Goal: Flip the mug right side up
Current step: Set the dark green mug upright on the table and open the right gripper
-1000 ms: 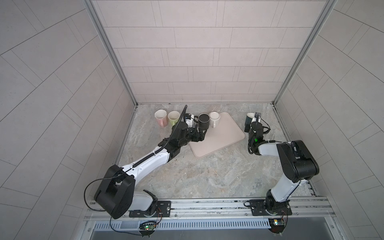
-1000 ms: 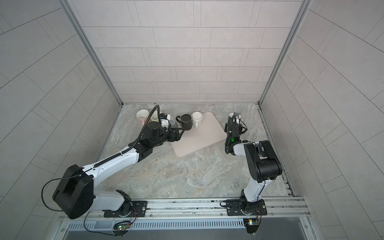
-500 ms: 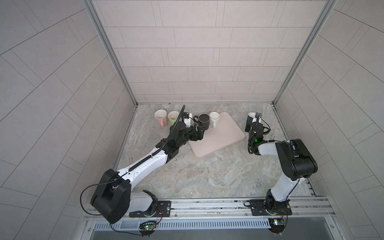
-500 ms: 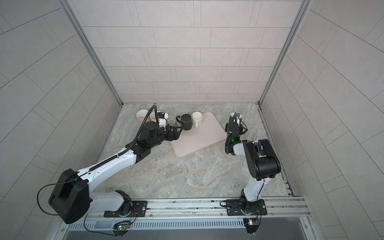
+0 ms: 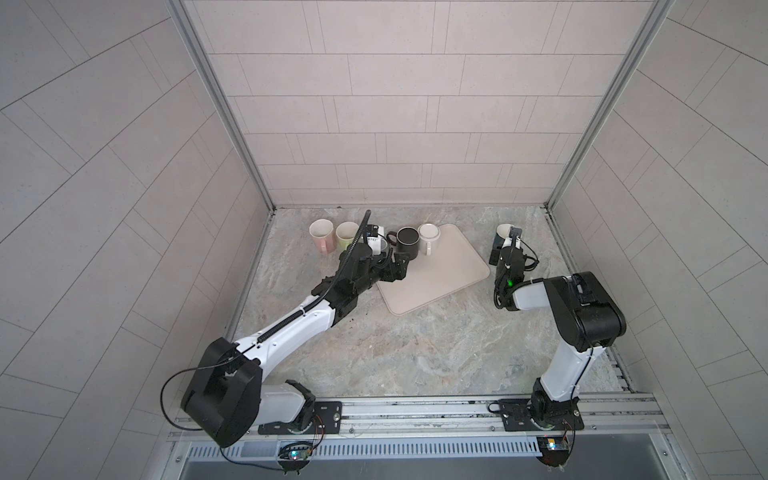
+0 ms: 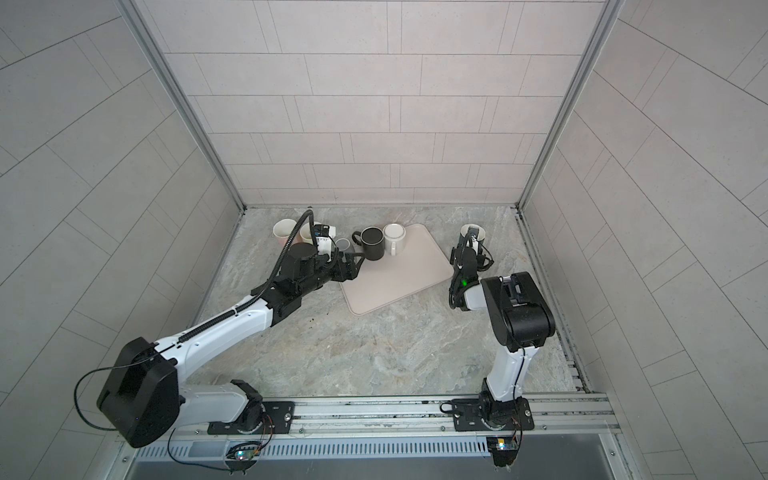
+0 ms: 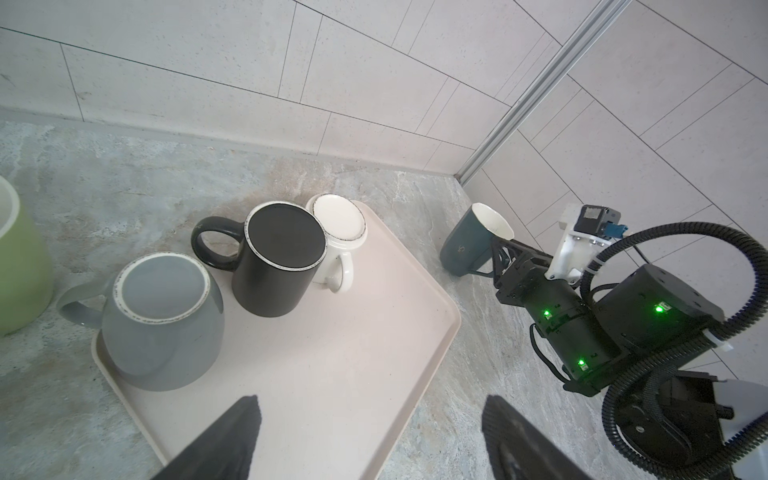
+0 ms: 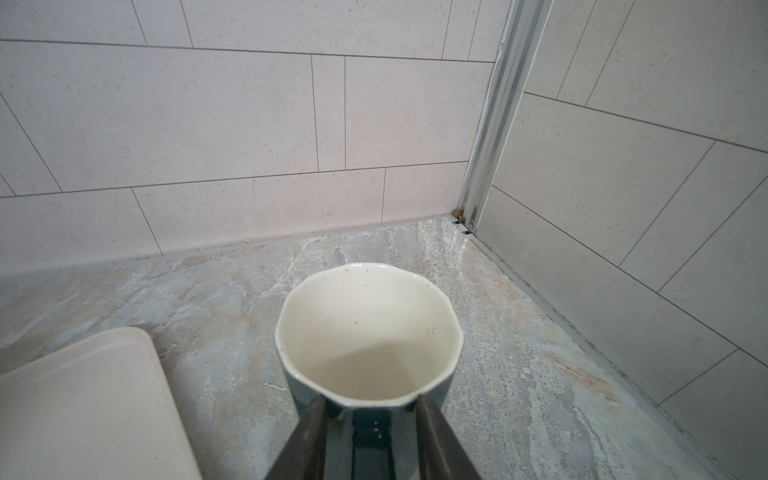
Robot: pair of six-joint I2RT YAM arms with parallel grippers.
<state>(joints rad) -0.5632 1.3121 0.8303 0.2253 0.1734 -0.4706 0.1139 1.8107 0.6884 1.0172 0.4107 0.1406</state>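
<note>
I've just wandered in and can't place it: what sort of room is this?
Probably a robot test cell dressed as a kitchen corner: tiled walls and a stone counter, mugs on and beside a tray, and two arms bolted to a rail in front.

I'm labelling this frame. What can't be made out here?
Teal mug handle: right wrist view, partly covered by right gripper fingers.
Gray mug: both top views, largely hidden by the left arm.
Green mug: left wrist view, cut off by the picture's edge.
</note>
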